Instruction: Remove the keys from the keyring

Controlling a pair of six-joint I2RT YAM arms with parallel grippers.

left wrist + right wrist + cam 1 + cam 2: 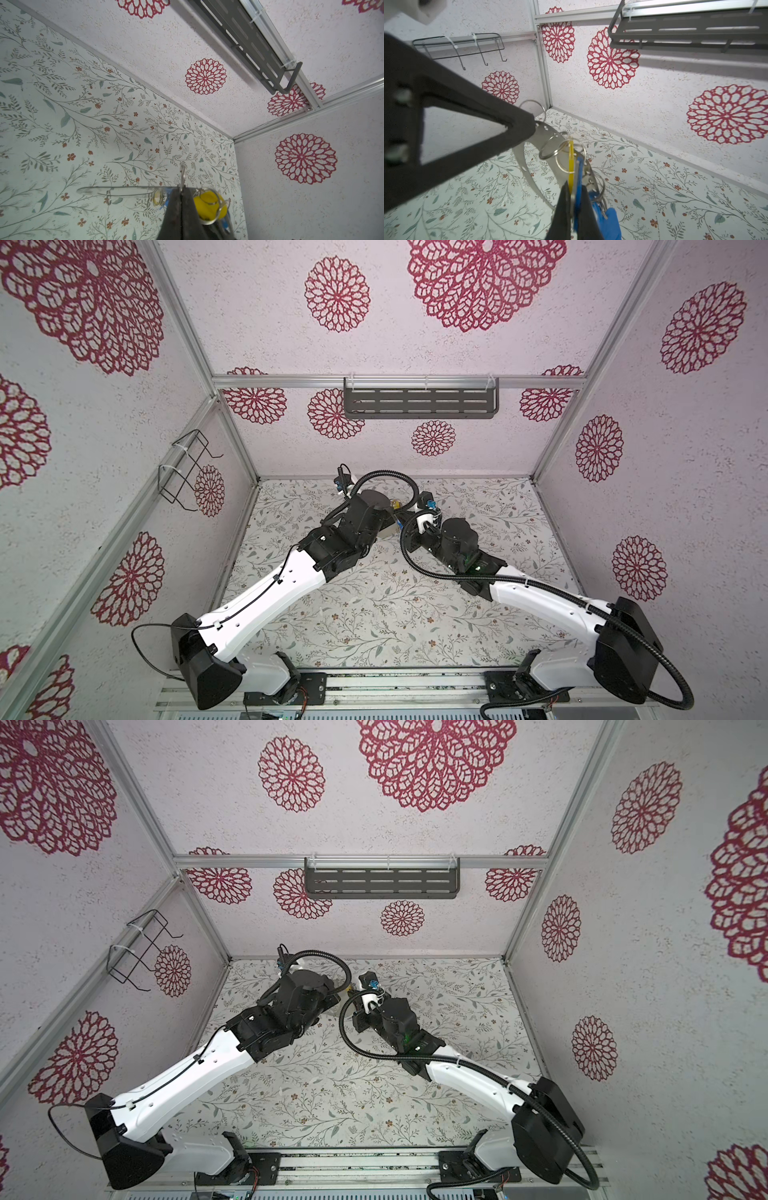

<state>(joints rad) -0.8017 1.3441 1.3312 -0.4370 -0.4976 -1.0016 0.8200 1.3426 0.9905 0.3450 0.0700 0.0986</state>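
Two grippers are working nose to nose above the back-centre of the table (374, 614). On one side the left gripper (181, 192) is pinching the keyring (523, 166) by its rim, jaws together on the flat grey band. Opposite it the right gripper (574, 193) is clamping the keys (571, 166), yellow and blue tags pressed flat between its jaws. Tags are hanging off the keyring by silver loops (550, 147), clear of the table.
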